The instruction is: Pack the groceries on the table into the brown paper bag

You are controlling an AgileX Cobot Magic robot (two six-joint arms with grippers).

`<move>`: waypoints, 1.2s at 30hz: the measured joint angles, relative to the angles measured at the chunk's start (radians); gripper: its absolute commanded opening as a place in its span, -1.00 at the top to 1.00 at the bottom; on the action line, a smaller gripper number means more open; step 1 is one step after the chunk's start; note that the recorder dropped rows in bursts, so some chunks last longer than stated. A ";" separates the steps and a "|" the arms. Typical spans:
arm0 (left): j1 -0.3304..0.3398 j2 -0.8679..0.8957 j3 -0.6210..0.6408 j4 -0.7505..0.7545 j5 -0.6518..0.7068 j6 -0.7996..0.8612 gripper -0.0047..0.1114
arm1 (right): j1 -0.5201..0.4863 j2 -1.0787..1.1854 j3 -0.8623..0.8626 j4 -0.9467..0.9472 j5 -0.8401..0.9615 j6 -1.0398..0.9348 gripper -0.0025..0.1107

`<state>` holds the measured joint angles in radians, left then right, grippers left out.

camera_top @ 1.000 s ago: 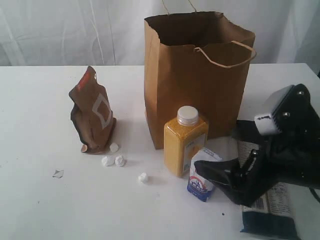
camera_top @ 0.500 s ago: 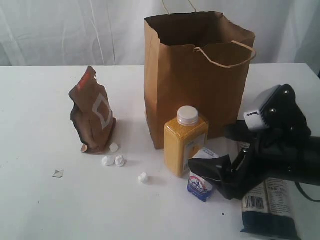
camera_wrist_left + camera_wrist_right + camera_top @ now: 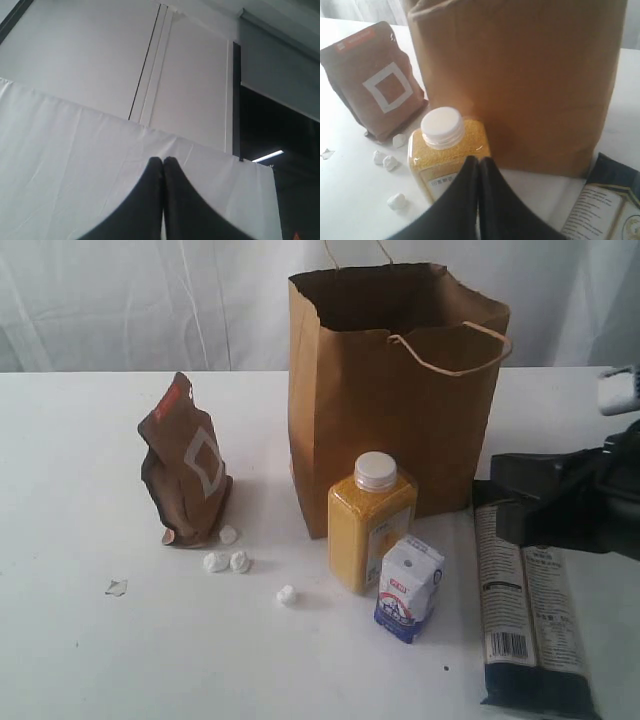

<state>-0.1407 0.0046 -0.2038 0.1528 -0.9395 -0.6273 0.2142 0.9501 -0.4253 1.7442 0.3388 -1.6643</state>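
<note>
Yellow white-capped bottle [image 3: 372, 525] just beside brown paper bag [image 3: 395, 390]: rigid, probably heavy, slick, best gripped across its body; right gripper [image 3: 478, 162] and left gripper [image 3: 163, 162] closed, empty.

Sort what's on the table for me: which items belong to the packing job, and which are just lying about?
Job: brown paper bag, yellow bottle, small carton, brown foil pouch, noodle packet.
Lying about: small white lumps, pale scrap.
</note>
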 measured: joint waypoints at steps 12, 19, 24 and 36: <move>0.000 0.000 0.000 -0.183 -0.038 0.076 0.92 | 0.000 -0.022 0.000 0.000 -0.049 0.022 0.96; 0.000 0.065 -0.044 -0.176 0.201 0.129 0.92 | 0.000 -0.022 0.000 0.000 -0.010 0.025 0.96; 0.000 0.404 -0.205 0.200 0.300 0.133 0.92 | 0.000 -0.022 0.000 0.000 0.025 0.025 0.96; -0.052 1.195 -0.424 1.186 0.337 -0.701 0.92 | 0.000 -0.022 0.000 0.000 0.030 0.047 0.96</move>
<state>-0.1927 1.1993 -0.6278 1.3393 -0.6022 -1.3282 0.2142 0.9282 -0.4253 1.7442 0.3687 -1.6173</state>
